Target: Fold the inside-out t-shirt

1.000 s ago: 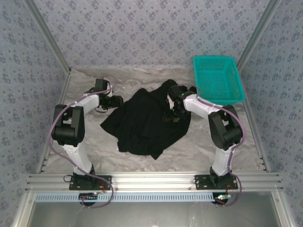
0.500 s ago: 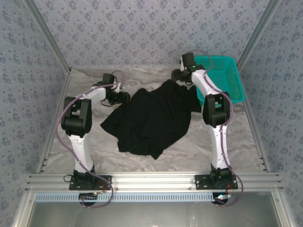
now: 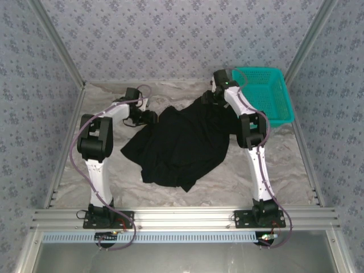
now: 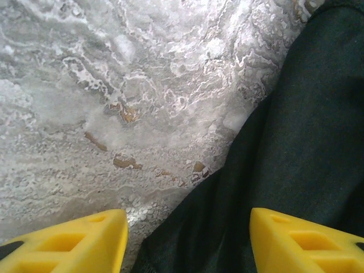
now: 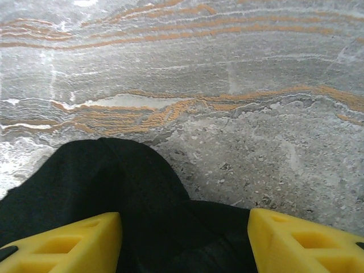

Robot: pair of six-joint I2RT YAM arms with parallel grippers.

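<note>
**Top external view.**
- Inside-out t-shirt [image 3: 182, 142]: black, rumpled in a loose heap at the middle of the marbled surface [image 3: 96, 170]. No print or label shows.
- My left gripper [image 3: 149, 118]: low at the shirt's far left edge.
- My right gripper [image 3: 207, 98]: at the shirt's far edge, towards the right. From here I cannot make out how either pair of fingers stands.
- Teal mesh basket [image 3: 257, 70]: far right corner of the surface, just beside my right arm.

**Left wrist view.**
- My left gripper [image 4: 187, 244]: its yellow fingers [image 4: 85, 242] are spread apart, pinching nothing.
- The t-shirt [image 4: 307, 131]: dark cloth fills the right side, and its edge runs down between my fingers.
- Bare marbled surface [image 4: 114, 85]: upper left.

**Right wrist view.**
- My right gripper [image 5: 185, 239]: its yellow fingers [image 5: 68, 242] are likewise spread, closed on nothing.
- The t-shirt [image 5: 108, 176]: a rounded black fold lies between and ahead of my fingers, more towards the left one.
- Grey surface [image 5: 227, 68] with orange veins: beyond the fold.
</note>
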